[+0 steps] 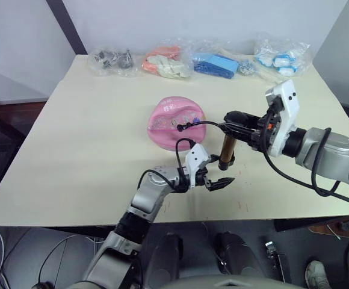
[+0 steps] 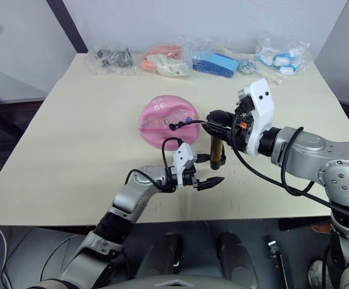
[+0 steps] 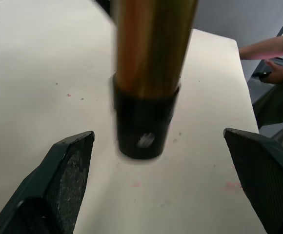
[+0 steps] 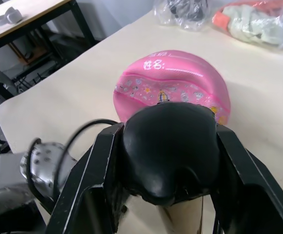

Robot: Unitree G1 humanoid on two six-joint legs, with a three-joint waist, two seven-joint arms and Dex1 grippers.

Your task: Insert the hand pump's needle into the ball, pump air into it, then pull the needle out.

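From the head camera, the pale beige surface [image 1: 72, 150] carries a pink, dented ball with small colourful prints [image 1: 176, 123] near its middle. Just beside the ball, on the robot's right, a slim gold-bronze hand pump [image 1: 227, 149] hangs upright with its black foot above the surface. The right gripper [image 1: 234, 122] is clamped on the pump's black T-handle at the top. A thin black hose [image 1: 201, 124] arcs from the pump's top over to the ball's upper side; the needle at its tip is too small to make out. The left gripper [image 1: 218, 180] lies low at the pump's foot, its two black fingers spread apart and pointing toward the pump. Clear plastic bags [image 1: 222, 60] of assorted items line the far edge.

The left wrist view shows the pump's bronze tube and black base hanging between the two parted fingers [image 3: 63, 180], touching neither.

The right wrist view looks down on the rounded black handle [image 4: 168, 148] held tight between that gripper's fingers, with the pink ball beyond it on the surface.
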